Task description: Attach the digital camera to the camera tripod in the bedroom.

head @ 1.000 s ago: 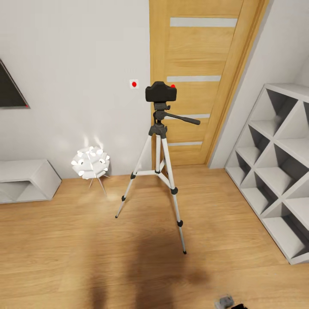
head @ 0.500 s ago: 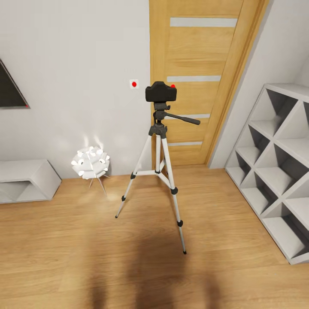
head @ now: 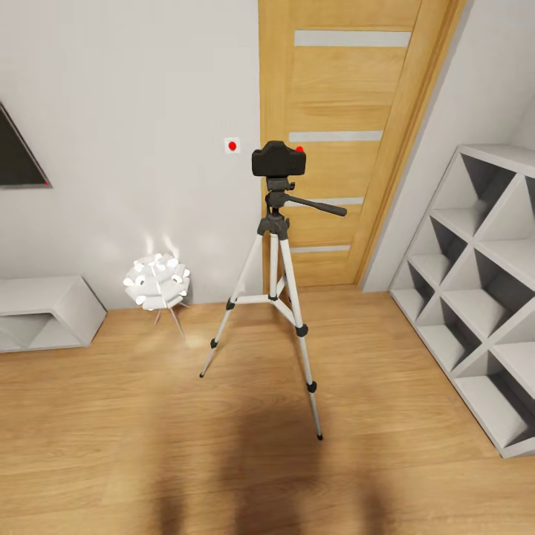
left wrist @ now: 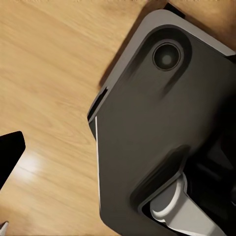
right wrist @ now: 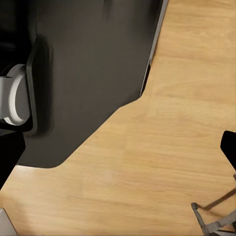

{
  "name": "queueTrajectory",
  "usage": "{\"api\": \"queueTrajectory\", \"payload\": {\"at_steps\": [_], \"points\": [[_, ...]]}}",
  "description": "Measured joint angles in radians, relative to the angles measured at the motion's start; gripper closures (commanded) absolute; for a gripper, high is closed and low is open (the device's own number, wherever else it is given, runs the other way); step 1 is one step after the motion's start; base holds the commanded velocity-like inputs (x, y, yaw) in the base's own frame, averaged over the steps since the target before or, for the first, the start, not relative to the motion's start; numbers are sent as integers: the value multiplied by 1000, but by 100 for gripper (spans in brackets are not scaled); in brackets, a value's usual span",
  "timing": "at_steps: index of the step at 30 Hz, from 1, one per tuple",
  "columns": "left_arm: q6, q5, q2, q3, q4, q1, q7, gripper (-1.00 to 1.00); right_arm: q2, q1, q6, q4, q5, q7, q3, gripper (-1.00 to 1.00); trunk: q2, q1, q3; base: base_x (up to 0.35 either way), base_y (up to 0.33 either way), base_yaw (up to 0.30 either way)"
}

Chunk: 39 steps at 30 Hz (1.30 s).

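Note:
The digital camera (head: 278, 159), a small black box with a red dot on top, sits on the black head of the camera tripod (head: 276, 223). The tripod stands upright on the plank floor before the wooden door (head: 349, 89), its pan handle pointing right. My left gripper (left wrist: 118, 162) is open over the floor beside my dark base, with one black fingertip (left wrist: 11, 152) at the frame's edge. My right gripper (right wrist: 120, 152) is also open and holds nothing, one fingertip (right wrist: 230, 147) showing above the floor. Both are far from the tripod.
A low white flower-shaped lamp (head: 157, 282) glows left of the tripod. White cube shelves (head: 475, 297) line the right wall. A low white cabinet (head: 44, 312) sits at the left under a dark screen (head: 15, 160). My dark base (left wrist: 162, 128) is close to both grippers.
A grey and black piece of my right gripper at the bottom right of the head view one second ago has dropped out of that view. Camera and tripod have not moved.

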Motion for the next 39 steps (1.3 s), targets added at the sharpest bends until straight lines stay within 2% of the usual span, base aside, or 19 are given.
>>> {"api": "queueTrajectory", "payload": {"at_steps": [6,9,14,18,23,39], "points": [[-2,-10,0,-10,-1,0,-7,-100,1,3,-2,0,2,0,0,-100,0,0,0,0,0,0],[-22,-32,0,-36,-1,0,-10,-100,1,3,-1,0,2,0,1,-100,0,0,0,0,0,0],[-77,-87,1,-98,2,0,-11,-100,2,3,-2,0,2,0,1,-100,0,0,0,0,0,0],[-106,-122,0,-125,4,0,-11,-100,2,3,-2,0,2,0,1,-100,0,0,0,0,0,0],[-120,-143,0,-138,6,0,-12,-100,3,3,-2,0,0,0,1,-100,0,0,0,0,0,0],[-133,-156,1,-147,1,0,-9,-100,12,3,4,0,-13,1,-4,-100,0,0,0,0,0,0]]}}
